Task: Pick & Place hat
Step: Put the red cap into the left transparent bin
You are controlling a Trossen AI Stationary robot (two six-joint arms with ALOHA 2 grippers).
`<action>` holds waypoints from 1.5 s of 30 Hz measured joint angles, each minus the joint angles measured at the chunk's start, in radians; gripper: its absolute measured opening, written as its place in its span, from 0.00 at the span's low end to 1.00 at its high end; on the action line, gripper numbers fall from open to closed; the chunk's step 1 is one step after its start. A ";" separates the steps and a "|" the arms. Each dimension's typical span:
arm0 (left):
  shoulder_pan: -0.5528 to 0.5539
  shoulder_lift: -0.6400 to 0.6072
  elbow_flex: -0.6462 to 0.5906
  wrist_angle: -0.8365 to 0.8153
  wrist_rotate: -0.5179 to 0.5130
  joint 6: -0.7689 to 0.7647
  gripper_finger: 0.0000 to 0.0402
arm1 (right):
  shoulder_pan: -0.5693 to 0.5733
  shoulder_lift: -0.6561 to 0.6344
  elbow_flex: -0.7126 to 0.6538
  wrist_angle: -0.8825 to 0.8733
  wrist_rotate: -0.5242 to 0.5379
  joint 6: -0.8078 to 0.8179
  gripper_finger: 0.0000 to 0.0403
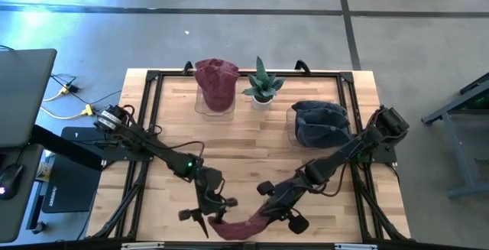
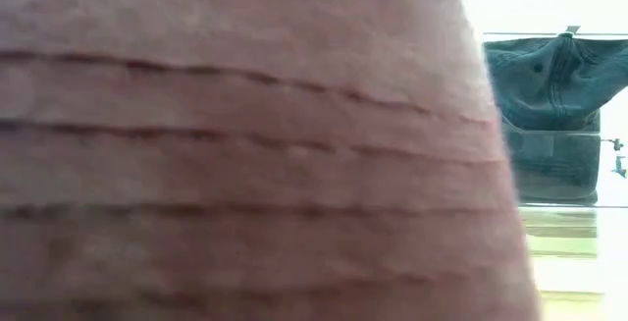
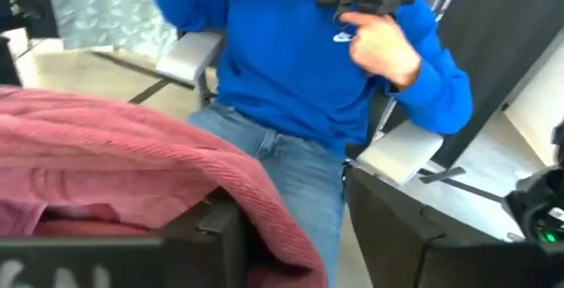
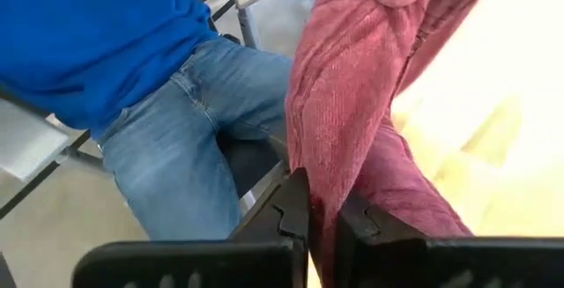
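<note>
Red hat (image 1: pixel 238 225) held up over near edge of tabletop (image 1: pixel 252 139), btwn both grippers. Right gripper (image 4: pixel 322 222): jaws closed, pinching hat's cloth. Left gripper (image 1: pixel 205 212) just beside hat; jaws partly open.

- Red hat (image 1: pixel 241 225): ribbed corduroy-like cloth, matt and soft, pinched in the right claw (image 4: pixel 322 222) and lying against the left claw (image 1: pixel 205 208)
- Claw fingers (image 4: pixel 286 209): matt black plastic, smooth
- Table (image 1: pixel 252 139) under both claws: pale wood planks, smooth with a light sheen
- Frame (image 1: pixel 153 78) round the table: dark metal, matt
- Blue hat (image 1: pixel 319 121) beyond the right claw: faded denim-like cloth, stitched seams
- Person (image 3: pixel 300 68) past the left claw: blue cloth top, denim jeans
</note>
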 joint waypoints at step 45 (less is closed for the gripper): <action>0.380 -0.183 -0.090 -0.317 -0.271 -0.019 0.34 | -0.245 0.000 -0.069 0.064 0.132 -0.120 0.01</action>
